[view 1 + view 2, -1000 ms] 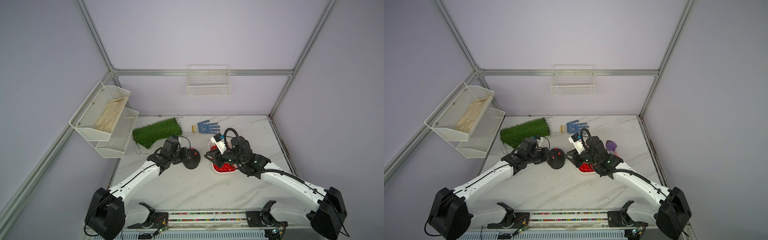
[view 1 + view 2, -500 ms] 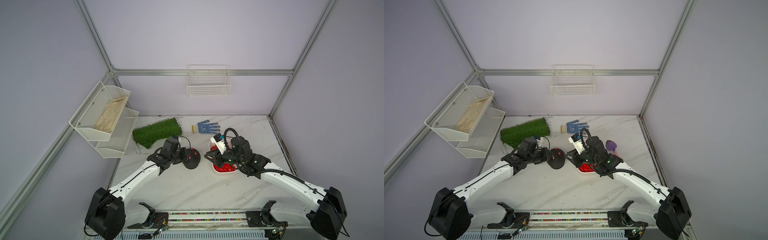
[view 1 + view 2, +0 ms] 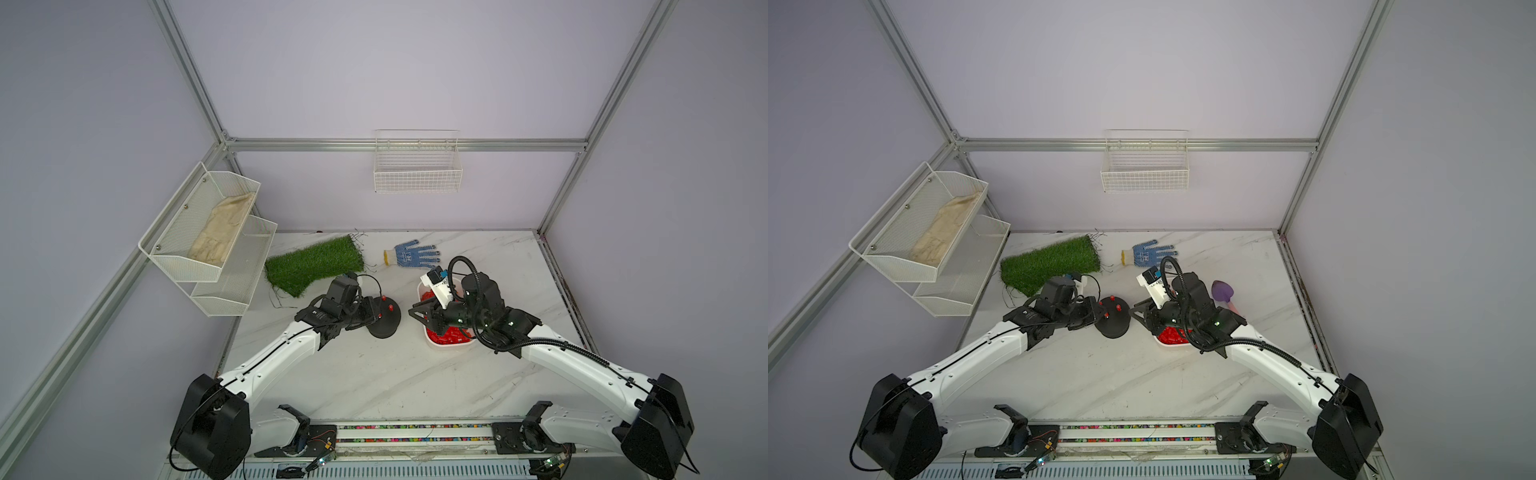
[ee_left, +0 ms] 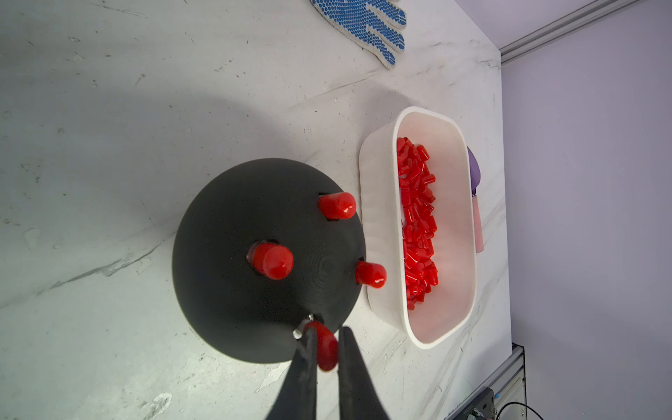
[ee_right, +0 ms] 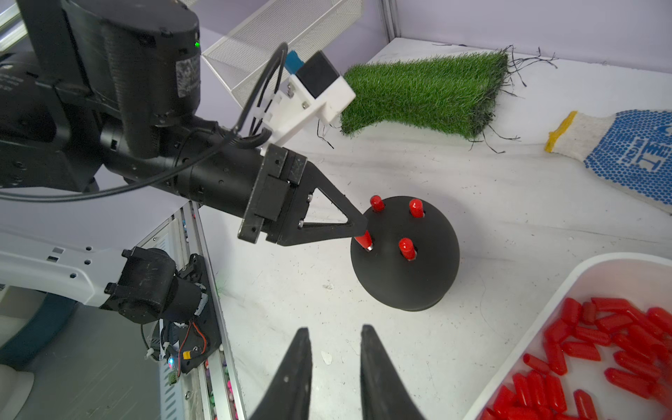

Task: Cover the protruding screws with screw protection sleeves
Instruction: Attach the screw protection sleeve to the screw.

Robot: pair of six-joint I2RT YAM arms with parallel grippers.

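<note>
1. Your left arm stretches low rightward, left claw clenched on a red sleeve atop the screw at the left side of the black dome.
2. Your right claw hangs parted, empty, over the table between dome and tray.

Sleeves: glossy red plastic. Dome base: matt black, finely ridged on top. Tray: smooth white plastic. Tabletop: marble-look, scuffed. Glove: knit cloth, blue dots.
</note>
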